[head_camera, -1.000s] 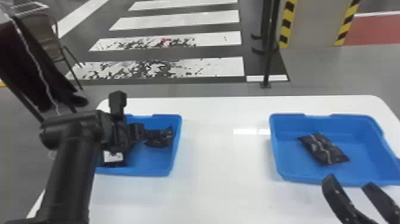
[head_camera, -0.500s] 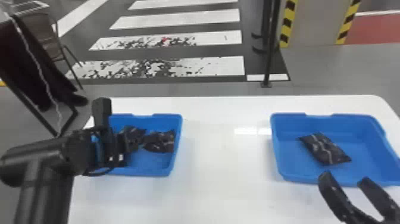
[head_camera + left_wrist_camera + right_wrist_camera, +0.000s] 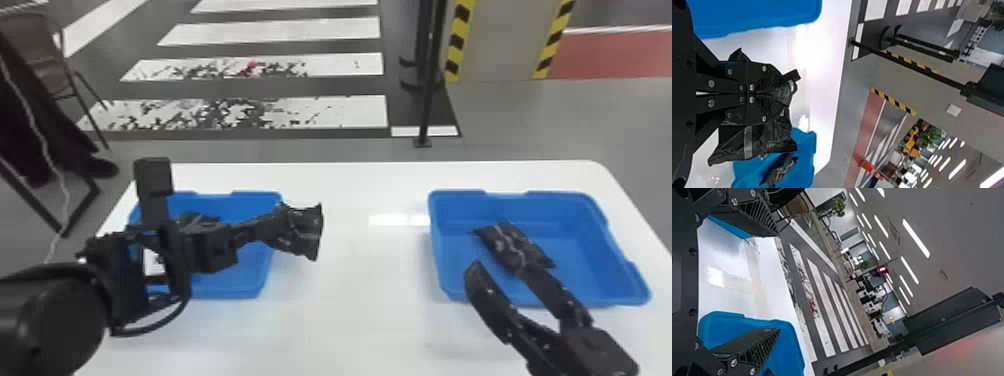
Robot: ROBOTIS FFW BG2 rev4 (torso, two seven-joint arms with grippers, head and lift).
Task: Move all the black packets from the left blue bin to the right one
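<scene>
My left gripper is over the right side of the left blue bin, shut on a black packet that sticks out past the bin's right wall. In the left wrist view the left gripper pinches that packet. Behind the gripper, part of another dark packet lies in the left bin; the arm hides much of that bin. One black packet rests in the right blue bin. At that bin's front wall stands my right gripper, open; the right wrist view shows nothing between its fingers.
White table lies between the two bins. Beyond its far edge are a dark pole and, at the left, a chair with dark cloth over it.
The packet in my left gripper has come up out of the left bin and moved right, the arm turning with it. My right gripper has shifted slightly left and forward over the bin's edge.
</scene>
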